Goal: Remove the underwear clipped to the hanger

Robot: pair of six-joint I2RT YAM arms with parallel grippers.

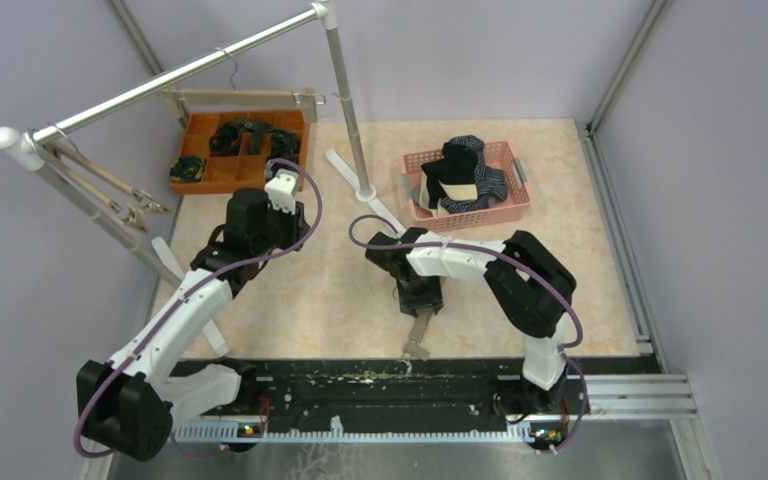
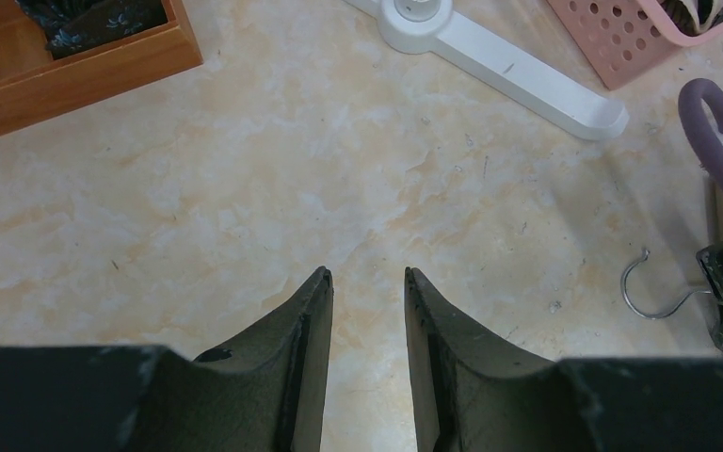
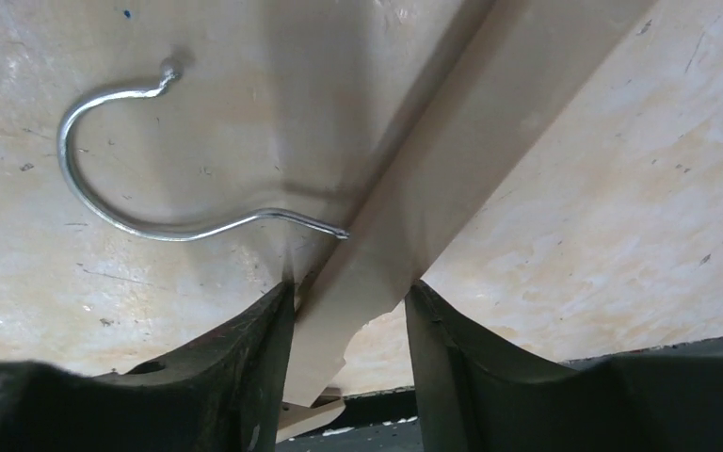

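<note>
Hanger (image 3: pixel 452 160) inside right tool (image 3: pixel 350 288), maybe gripped; long axis front-to-back.

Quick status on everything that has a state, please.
left pincer: open, empty, above the table.
hanger: off the rail, no cloth visible on it.
right pincer: astride the hanger, grip unclear.
underwear: piled in the pink basket.
socks: in the wooden tray.
</note>
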